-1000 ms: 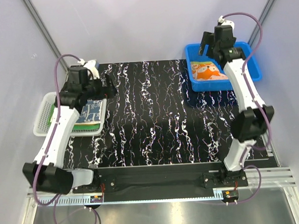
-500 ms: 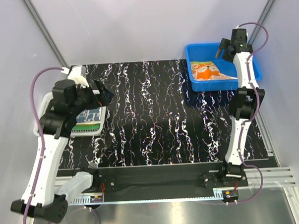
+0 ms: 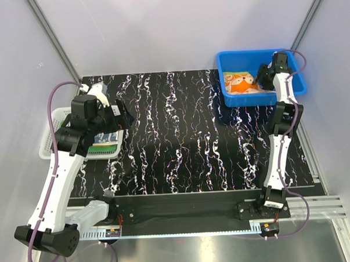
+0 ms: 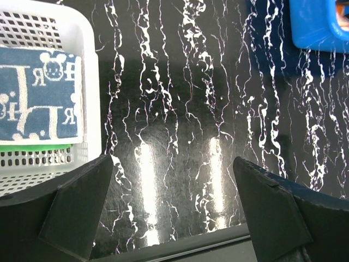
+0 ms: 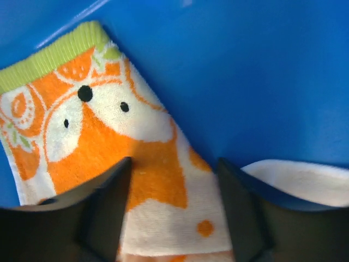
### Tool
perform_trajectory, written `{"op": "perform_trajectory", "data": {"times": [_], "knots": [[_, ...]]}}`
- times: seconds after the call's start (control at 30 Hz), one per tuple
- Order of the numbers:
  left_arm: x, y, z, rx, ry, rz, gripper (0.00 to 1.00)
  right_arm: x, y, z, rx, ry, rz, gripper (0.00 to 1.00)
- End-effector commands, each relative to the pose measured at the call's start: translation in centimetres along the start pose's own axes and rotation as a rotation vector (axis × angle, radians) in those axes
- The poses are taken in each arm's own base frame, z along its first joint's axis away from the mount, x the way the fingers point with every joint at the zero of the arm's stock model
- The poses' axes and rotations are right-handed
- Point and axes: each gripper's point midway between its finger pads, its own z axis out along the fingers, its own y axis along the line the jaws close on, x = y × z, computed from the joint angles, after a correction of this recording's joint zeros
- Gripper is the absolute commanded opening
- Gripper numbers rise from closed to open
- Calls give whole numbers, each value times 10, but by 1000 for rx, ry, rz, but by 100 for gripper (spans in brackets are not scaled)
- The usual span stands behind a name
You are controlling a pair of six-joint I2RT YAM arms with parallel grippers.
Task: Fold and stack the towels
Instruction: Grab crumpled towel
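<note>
A white towel with an orange fox face [image 5: 136, 136] lies in the blue bin [image 5: 245, 65], and a plain white towel [image 5: 305, 183] shows beside it at the right. My right gripper [image 5: 174, 210] is down in the bin [image 3: 233, 62] on the fox towel [image 3: 240, 84]. Its jaws are apart, with a strip of that towel between the fingers [image 5: 106, 210]. In the white basket [image 4: 90, 82] a navy-and-white patterned towel [image 4: 38, 93] lies folded on a green one [image 4: 32, 146]. My left gripper [image 4: 173, 204] hangs open and empty over the mat, just right of the basket [image 3: 47, 136].
The black mat with white streaks [image 3: 181, 136] covers the table between the basket and the bin. The bin's corner [image 4: 322, 24] shows at the top right of the left wrist view. Grey walls and slanted frame posts close in the back.
My right gripper has dropped from above the bin's back edge onto the fox towel, and its jaws have narrowed. The left arm has shifted a little toward the front and stays open.
</note>
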Motion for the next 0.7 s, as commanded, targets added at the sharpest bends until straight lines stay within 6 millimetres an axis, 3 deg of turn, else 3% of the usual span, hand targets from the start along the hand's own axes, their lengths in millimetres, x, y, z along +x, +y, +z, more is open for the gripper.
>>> {"op": "perform_trajectory", "data": {"times": [0.0,0.07,0.1,0.2,0.23,0.33,0.43,0.53,0.67], "knots": [[-17,-6,0,10,-42,5,99,-14,15,-10,-93,-27,-30,64],[-17,-5,2,3,-29,9,99,-9,18,-6,-117,-12,-47,58],[-17,-5,3,1,-29,10,99,-8,17,-4,-119,-10,-47,47],[-13,-1,3,-12,-19,13,99,2,18,6,-149,11,-56,28],[-12,-1,2,-12,-20,15,99,5,22,8,-175,19,-55,17],[-11,-1,4,-7,-30,26,99,1,37,8,-264,4,-62,0],[-12,0,6,-2,-53,8,99,-25,64,-5,-393,-88,-80,0],[-16,-6,11,23,-69,-14,99,-57,91,-36,-502,-187,-100,0],[-18,-16,16,79,-66,3,99,-102,124,-96,-620,-331,-135,0]]}}
